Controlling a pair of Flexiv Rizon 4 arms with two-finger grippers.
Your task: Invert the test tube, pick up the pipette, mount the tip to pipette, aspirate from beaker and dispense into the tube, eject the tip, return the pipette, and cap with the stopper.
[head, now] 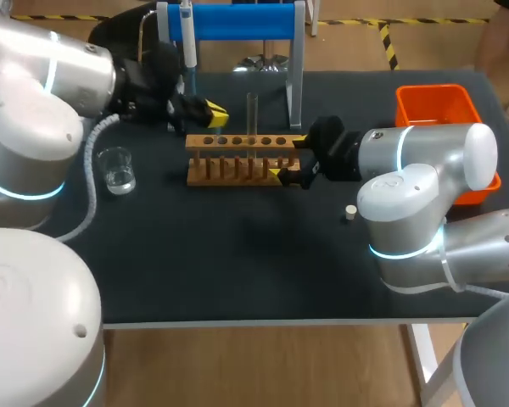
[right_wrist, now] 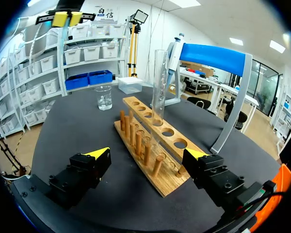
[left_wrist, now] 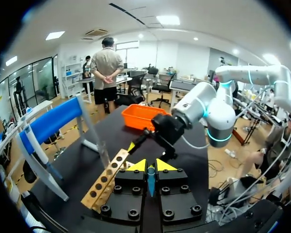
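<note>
Tube [head: 252, 110] upright in the wooden rack [head: 237, 157], both arms close by.
Right tool [head: 287, 157] is spread wide with the rack's end between its fingers, neither finger seen touching. Left tool [head: 210, 110], just behind the rack's other end, is pressed near together, pinching a slim teal piece [left_wrist: 151, 179]. Pipette [head: 187, 38] hangs on the blue stand [head: 237, 21]. Beaker [head: 117, 170] stands left of the rack. Stopper [head: 349, 212] lies on the worktop [head: 237, 263] near the right arm.

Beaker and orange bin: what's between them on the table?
In the head view, the wooden rack with the test tube standing in it, then the right gripper at its end.
</note>
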